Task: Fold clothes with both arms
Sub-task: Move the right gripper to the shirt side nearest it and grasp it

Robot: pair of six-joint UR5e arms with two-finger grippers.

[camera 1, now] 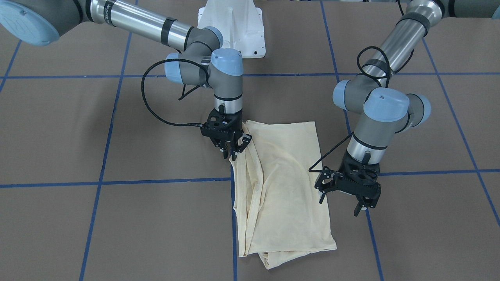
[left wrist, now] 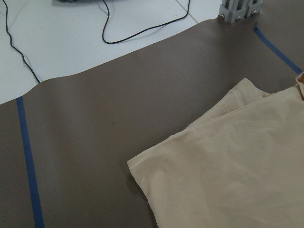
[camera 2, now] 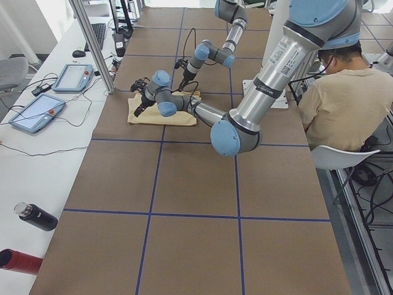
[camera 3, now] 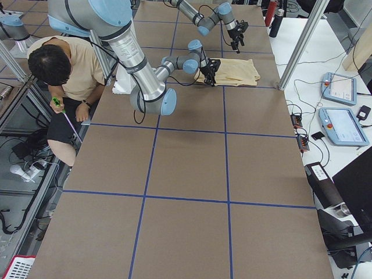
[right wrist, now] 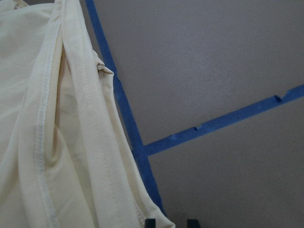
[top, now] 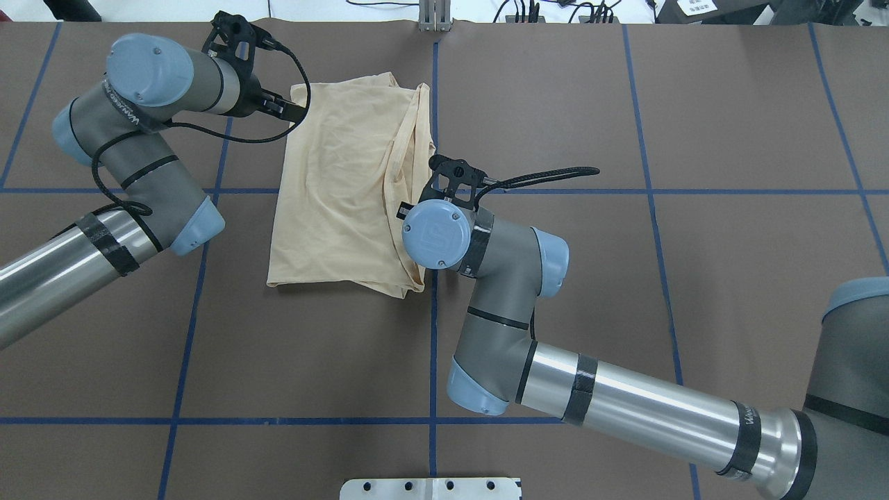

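The clothes are one pale cream-yellow shirt (camera 1: 281, 183), which lies folded into a long flat rectangle on the brown table (top: 660, 104); its print does not show. My left gripper (camera 1: 340, 205) hovers open just off the shirt's side, near a far corner (top: 286, 111). The left wrist view shows that shirt corner (left wrist: 237, 166) and bare table. My right gripper (camera 1: 233, 153) is low at the opposite long edge, where hems bunch up. Its two fingertips (right wrist: 151, 222) stand a little apart astride the cloth edge (right wrist: 47, 142), with a cloth corner between them. In the overhead view my right wrist hides it.
Blue tape lines (top: 434, 312) cross the table. The white pedestal base (camera 1: 234, 27) stands at the robot's side. A metal post (top: 434, 14) and cables sit at the far edge. A seated person (camera 2: 344, 92) and two teach pendants (camera 2: 37, 110) are off the table.
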